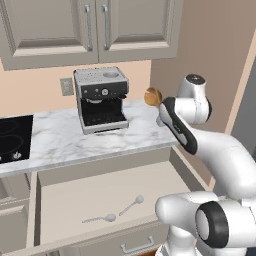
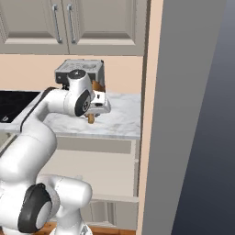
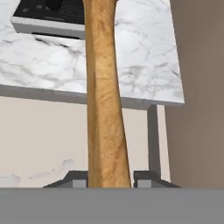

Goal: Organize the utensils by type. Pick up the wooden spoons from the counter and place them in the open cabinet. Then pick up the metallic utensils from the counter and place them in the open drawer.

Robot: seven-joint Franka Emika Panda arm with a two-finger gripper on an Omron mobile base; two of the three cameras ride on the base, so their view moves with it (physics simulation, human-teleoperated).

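Wooden spoon clamped between the gripper's two dark fingertips, handle running straight out from the jaws and up through the hand view. In the left base view, round bowl poking out beside the white wrist, held up in the air above the right end of the counter. In the right base view, a short brown stub sticking down under the hand, with the gripper above the marble.

Beyond the fingertips in the hand view: white veined counter edge, then a grey and black coffee machine at the far end of the spoon. Nearer the fingers and lower, the pale floor of the open drawer, with two small metal spoons lying on it off to one side of the jaws, blurred.

In the left base view, open drawer pulled out under the counter, well below the gripper; both metal spoons flat on its floor, near each other. Coffee machine standing on the counter beside the gripper. Black cooktop further off past the machine. Wall cabinet doors with silver bar handles overhead, closed in both base views.
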